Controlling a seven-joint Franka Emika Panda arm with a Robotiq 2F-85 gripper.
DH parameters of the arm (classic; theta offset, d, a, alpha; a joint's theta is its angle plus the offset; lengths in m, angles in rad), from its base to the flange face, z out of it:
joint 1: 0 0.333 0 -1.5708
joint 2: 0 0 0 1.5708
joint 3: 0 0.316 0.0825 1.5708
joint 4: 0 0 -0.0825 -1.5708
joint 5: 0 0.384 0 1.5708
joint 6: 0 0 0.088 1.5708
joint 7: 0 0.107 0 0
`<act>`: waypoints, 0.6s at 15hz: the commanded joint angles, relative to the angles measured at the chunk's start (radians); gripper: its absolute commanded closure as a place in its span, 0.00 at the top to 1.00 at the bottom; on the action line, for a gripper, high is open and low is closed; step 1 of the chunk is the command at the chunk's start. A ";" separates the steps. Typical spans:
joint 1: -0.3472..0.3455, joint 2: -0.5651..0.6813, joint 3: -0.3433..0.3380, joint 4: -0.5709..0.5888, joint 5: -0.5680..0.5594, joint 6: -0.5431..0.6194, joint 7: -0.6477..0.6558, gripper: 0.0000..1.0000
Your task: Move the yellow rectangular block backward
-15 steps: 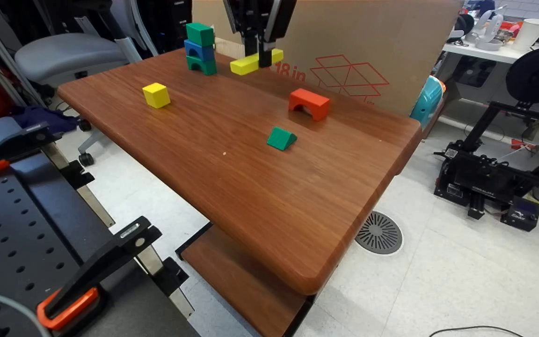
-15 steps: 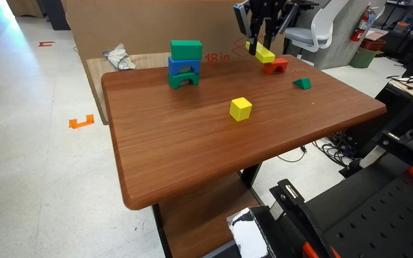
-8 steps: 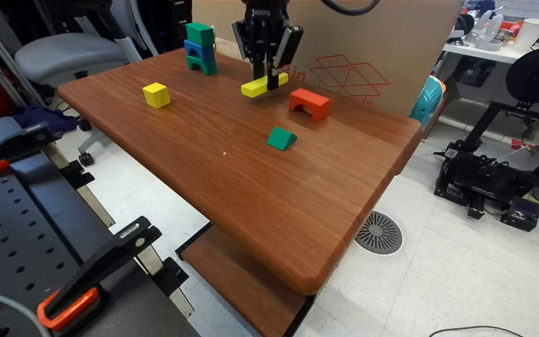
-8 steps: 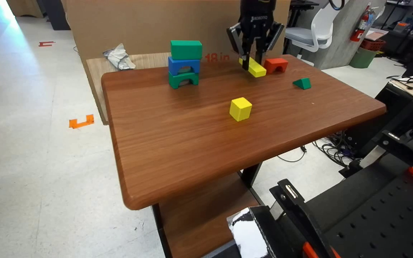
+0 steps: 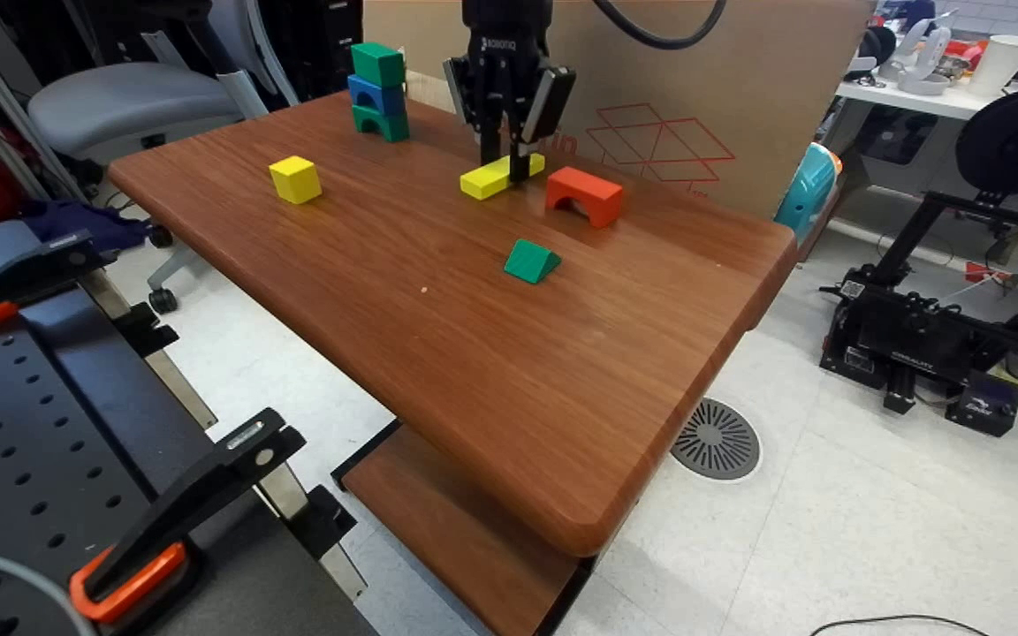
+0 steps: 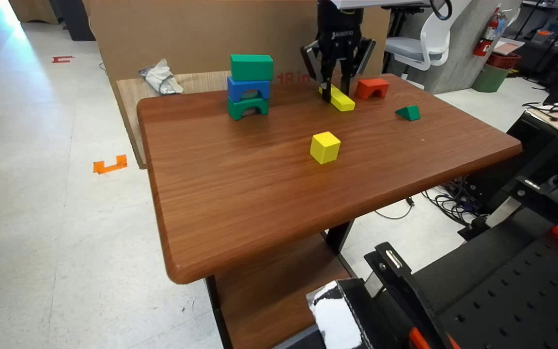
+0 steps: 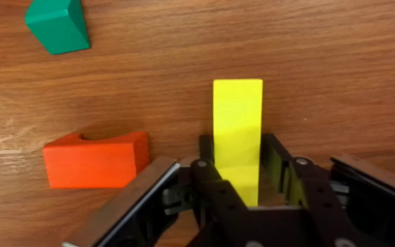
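The yellow bar (image 5: pixel 487 179) lies flat on the wooden table (image 5: pixel 438 362) at upper center in both exterior views, lower in the frame than half a second earlier, when it hangs just above the surface. The gripper (image 5: pixel 505 166) sits lower with it, and in an exterior view a pale piece of the arm (image 6: pixel 371 3) now shows along the top edge. The gripper's fingers (image 7: pixel 206 147) are opening around the bar about midway along, parted a little wider than the bar between them, one beside each long side. In the wrist view the bar runs up and down just right of center, its lower end partly covered by the gripper. The red arch (image 7: pixel 91 166) stands near it, apart, at lower left of that view, with the green wedge (image 7: pixel 60 32) at upper left. Both hold their earlier places, as do the yellow cube (image 6: pixel 325 148), close to mid-frame in an exterior view, and the three-piece tower (image 6: pixel 250 82), green over blue over green, upper center of the same view
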 commanded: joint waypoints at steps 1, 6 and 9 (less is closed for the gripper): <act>-0.011 -0.012 0.014 0.014 -0.011 -0.029 -0.018 0.73; -0.037 -0.195 0.027 -0.142 0.005 0.020 -0.064 1.00; -0.064 -0.350 0.034 -0.255 0.023 0.023 -0.094 1.00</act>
